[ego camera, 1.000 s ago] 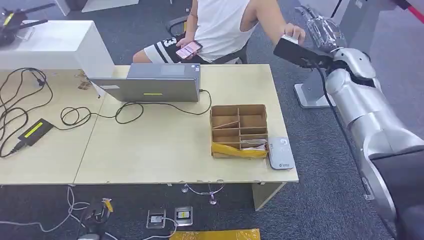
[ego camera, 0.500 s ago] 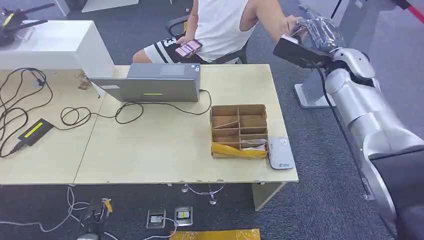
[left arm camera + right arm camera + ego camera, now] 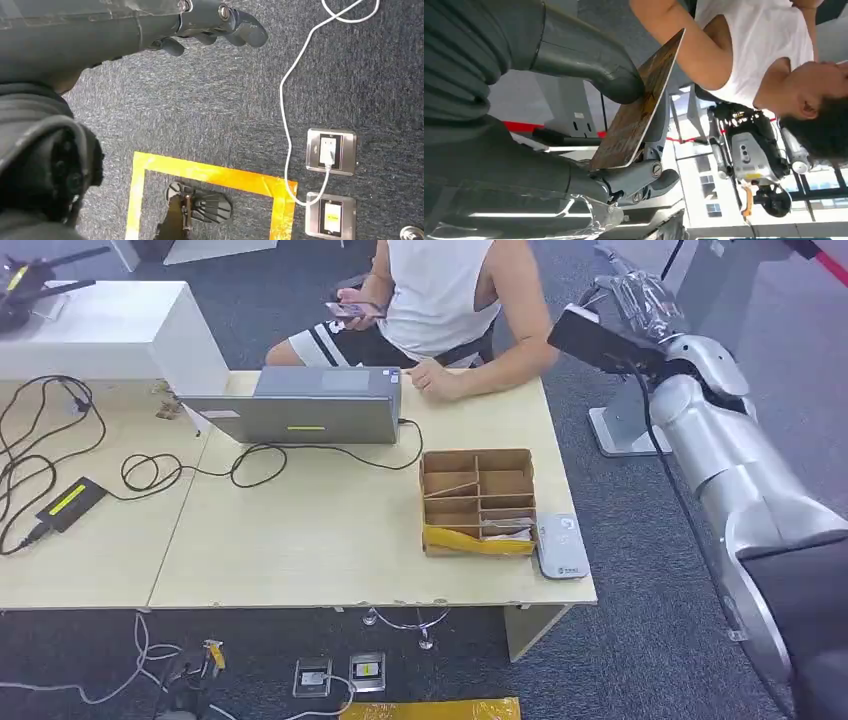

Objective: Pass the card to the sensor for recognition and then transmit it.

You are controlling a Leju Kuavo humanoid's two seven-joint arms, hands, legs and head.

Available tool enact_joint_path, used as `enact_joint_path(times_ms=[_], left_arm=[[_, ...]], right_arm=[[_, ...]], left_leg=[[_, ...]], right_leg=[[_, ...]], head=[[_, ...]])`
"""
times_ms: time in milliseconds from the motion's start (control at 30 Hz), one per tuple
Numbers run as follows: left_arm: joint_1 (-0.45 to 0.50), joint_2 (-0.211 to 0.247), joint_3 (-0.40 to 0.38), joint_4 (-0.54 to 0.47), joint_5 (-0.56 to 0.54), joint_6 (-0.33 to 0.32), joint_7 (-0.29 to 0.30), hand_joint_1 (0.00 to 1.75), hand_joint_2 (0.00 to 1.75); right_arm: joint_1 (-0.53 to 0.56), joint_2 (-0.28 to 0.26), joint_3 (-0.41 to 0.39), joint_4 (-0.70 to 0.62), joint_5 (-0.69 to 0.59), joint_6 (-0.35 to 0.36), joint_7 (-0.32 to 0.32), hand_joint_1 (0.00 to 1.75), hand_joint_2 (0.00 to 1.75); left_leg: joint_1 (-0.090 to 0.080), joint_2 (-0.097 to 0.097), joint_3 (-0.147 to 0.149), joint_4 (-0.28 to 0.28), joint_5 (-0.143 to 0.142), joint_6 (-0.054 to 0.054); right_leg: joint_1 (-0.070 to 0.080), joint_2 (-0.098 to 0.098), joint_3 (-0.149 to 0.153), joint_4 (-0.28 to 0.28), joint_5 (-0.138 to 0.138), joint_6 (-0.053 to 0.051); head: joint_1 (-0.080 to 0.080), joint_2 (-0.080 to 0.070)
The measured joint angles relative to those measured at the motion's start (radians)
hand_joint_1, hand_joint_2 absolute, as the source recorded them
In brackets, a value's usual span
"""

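My right hand [image 3: 641, 296] is raised beyond the table's far right corner, beside a seated person [image 3: 440, 290]. In the right wrist view a brown patterned card [image 3: 639, 110] is pinched between my thick grey thumb [image 3: 594, 65] and the fingers [image 3: 636, 181] under it. The grey sensor [image 3: 562, 546] lies flat on the table [image 3: 300, 540] near its front right corner, against a cardboard divider box [image 3: 478, 500], well below and nearer than the right hand. My left hand [image 3: 200, 22] hangs over the carpet with its fingers apart, holding nothing.
The person rests a forearm [image 3: 470, 380] on the table's far edge and holds a phone [image 3: 355, 310]. An open laptop [image 3: 300, 410] and looping cables [image 3: 150, 470] lie on the left part of the table. Floor sockets [image 3: 330, 150] and yellow tape [image 3: 210, 172] lie below.
The person's hand, which was at my right hand, has drawn back and now rests on the table; the phone has been lifted. My right hand stays raised.
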State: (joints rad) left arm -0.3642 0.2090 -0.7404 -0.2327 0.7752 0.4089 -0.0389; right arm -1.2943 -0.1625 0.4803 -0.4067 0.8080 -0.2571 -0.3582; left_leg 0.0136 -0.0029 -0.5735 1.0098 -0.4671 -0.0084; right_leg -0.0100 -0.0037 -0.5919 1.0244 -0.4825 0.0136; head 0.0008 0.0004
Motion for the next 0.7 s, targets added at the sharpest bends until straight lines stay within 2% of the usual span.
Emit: enact_joint_path(times_ms=[100,233,433,533,700], left_arm=[[0.000,0.000,0.002,0.000,0.000,0.005,0.000,0.00,0.00],[0.000,0.000,0.015,0.000,-0.002,0.013,0.000,0.00,0.00],[0.016,0.002,0.040,0.000,-0.010,0.021,-0.013,0.00,0.00],[0.019,0.004,0.051,0.000,-0.013,0.021,-0.013,0.00,0.00],[0.019,0.006,0.061,0.000,-0.014,0.022,-0.013,0.00,0.00]], right_arm=[[0.001,0.000,0.000,-0.002,-0.023,0.010,-0.003,1.75,1.75],[0.015,-0.006,-0.005,-0.020,-0.132,0.054,-0.017,1.75,1.75],[0.083,-0.069,-0.037,-0.099,-0.304,0.148,-0.002,1.75,1.75],[0.127,-0.106,-0.053,-0.148,-0.322,0.160,-0.001,1.75,1.75],[0.152,-0.133,-0.063,-0.193,-0.327,0.161,0.009,1.75,1.75]], left_leg=[[0.000,0.000,0.000,0.000,0.000,0.000],[0.000,0.000,0.000,0.000,0.000,0.000],[0.000,0.000,0.000,0.000,0.000,0.000],[0.000,0.000,0.000,0.000,0.000,0.000],[0.000,0.002,0.001,0.000,-0.001,0.000]], right_leg=[[0.000,0.000,0.000,0.000,0.000,0.000],[0.000,0.000,0.000,0.000,0.000,0.000],[0.000,0.000,0.000,-0.001,0.000,0.000],[-0.001,0.000,0.000,-0.001,0.000,0.000],[0.000,0.001,-0.001,0.000,0.000,0.000]], head=[[0.000,0.000],[0.000,0.000],[0.000,0.000],[0.000,0.000],[0.000,0.000]])
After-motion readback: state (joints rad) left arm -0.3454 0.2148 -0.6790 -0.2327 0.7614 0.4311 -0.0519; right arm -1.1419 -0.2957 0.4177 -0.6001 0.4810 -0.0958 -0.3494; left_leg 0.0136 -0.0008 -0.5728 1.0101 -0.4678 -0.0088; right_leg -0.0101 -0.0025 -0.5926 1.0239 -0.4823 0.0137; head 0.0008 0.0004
